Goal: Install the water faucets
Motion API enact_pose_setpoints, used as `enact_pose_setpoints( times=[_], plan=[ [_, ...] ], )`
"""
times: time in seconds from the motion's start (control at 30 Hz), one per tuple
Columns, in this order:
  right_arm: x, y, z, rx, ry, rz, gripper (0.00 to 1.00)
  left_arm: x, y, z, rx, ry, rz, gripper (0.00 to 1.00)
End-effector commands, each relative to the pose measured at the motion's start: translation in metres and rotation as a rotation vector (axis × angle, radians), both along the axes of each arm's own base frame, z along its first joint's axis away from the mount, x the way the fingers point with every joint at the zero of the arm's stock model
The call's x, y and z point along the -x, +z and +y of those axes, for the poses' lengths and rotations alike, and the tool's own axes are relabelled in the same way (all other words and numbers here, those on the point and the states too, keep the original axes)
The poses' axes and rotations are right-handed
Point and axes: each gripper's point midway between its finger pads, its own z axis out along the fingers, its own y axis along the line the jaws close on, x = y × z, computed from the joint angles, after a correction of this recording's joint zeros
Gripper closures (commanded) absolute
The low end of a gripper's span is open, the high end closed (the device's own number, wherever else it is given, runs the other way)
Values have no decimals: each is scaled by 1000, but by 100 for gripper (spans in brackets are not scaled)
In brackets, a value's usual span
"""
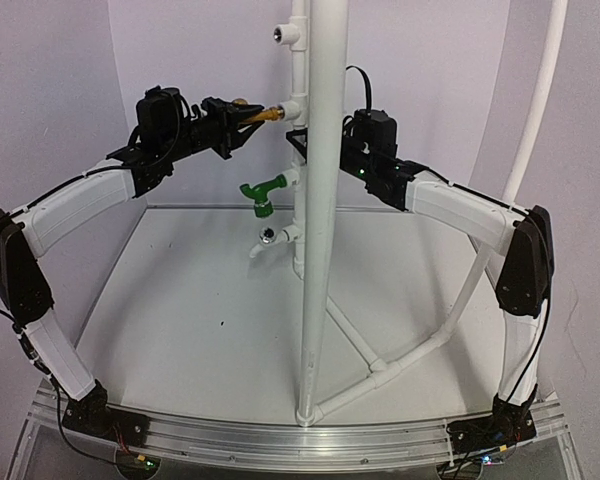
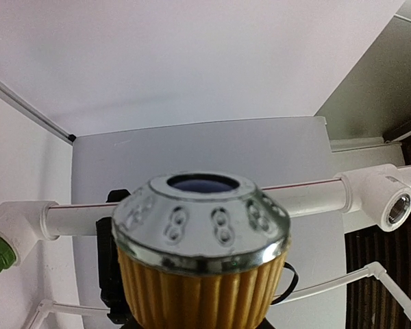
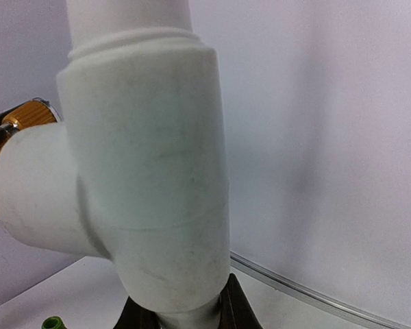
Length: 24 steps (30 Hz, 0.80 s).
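Grey table (image 1: 180, 300): green faucet (image 1: 263, 192) looks installed; left claw (image 1: 244, 121) pinches the brass faucet (image 1: 268, 114) at its tee (image 1: 293, 108), seemingly unfinished; right claw (image 3: 185, 317) clamps the pipe (image 1: 300, 80).

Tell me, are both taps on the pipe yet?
Nearly. The green faucet already sits in its tee. The left gripper holds the brass faucet at the mouth of the tee above, while the right gripper clamps the white pipe. Left to do, it seems: seating the brass one fully.
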Motion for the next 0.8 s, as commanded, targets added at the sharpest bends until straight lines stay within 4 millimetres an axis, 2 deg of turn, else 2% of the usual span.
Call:
enact_pose_setpoints(
  times=[0.0,0.37,0.53,0.77],
  plan=[
    [73,56,32,-148,287,0,100,9,20,5,-7,37,-135,100],
    [71,59,31,-162,273,4,100,13,11,2,-112,73,-218,100],
    [72,60,32,-166,285,8,100,14,-1,-2,-164,81,-249,100],
    [77,58,34,-152,313,2,100,15,-7,-7,-288,84,-378,100]
  ],
)
